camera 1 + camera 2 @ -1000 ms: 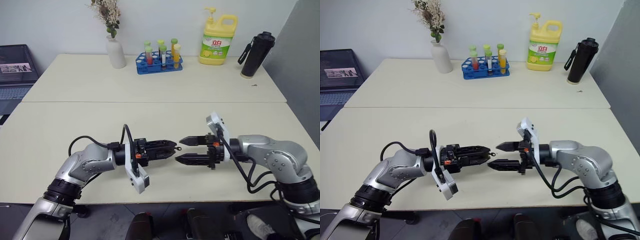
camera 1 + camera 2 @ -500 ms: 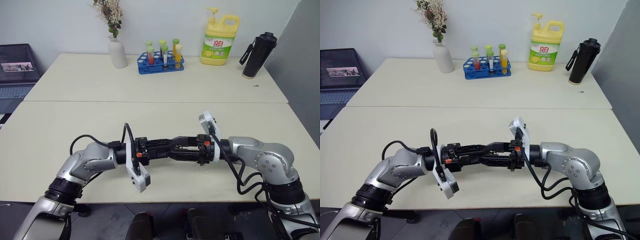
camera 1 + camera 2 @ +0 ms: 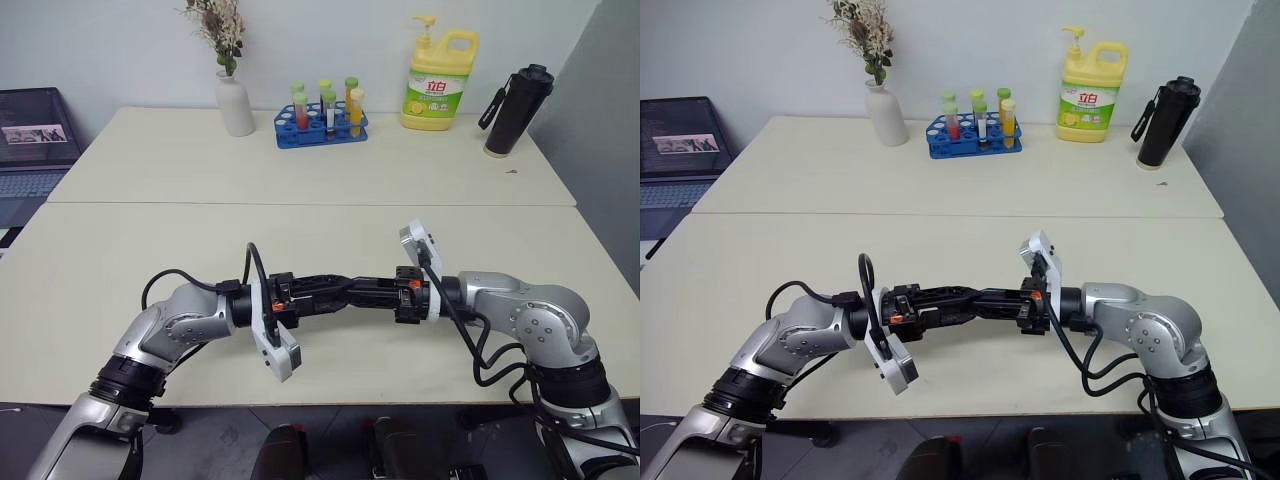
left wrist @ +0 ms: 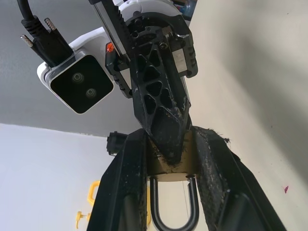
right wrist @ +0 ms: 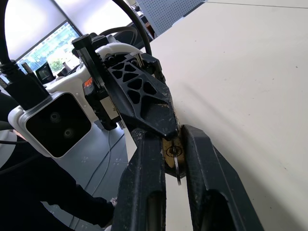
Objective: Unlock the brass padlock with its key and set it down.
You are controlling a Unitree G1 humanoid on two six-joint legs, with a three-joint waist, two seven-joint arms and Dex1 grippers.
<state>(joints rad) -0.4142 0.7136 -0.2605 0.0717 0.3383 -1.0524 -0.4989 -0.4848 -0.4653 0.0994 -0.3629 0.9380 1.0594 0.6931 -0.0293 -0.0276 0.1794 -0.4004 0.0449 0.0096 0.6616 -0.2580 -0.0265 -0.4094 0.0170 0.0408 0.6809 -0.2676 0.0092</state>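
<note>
Above the near table my two grippers meet tip to tip. My left gripper (image 3: 343, 290) points right and is shut on the brass padlock (image 4: 159, 169), whose silver shackle (image 4: 172, 211) hangs back between its fingers. My right gripper (image 3: 358, 292) points left, with its fingers closed on the padlock's brass body. The key sticks out of the padlock's brass end face (image 5: 169, 150). From the head views the lock and key are hidden between the black fingers.
At the back of the far table (image 3: 300, 170) stand a white vase of dried flowers (image 3: 233, 100), a blue rack of test tubes (image 3: 322, 118), a yellow detergent bottle (image 3: 438, 78) and a black bottle (image 3: 513, 108). A laptop (image 3: 30, 140) sits at the far left.
My right gripper moved left up to the left gripper's tips and its wide-open fingers closed on the padlock's brass body. The left arm held still.
</note>
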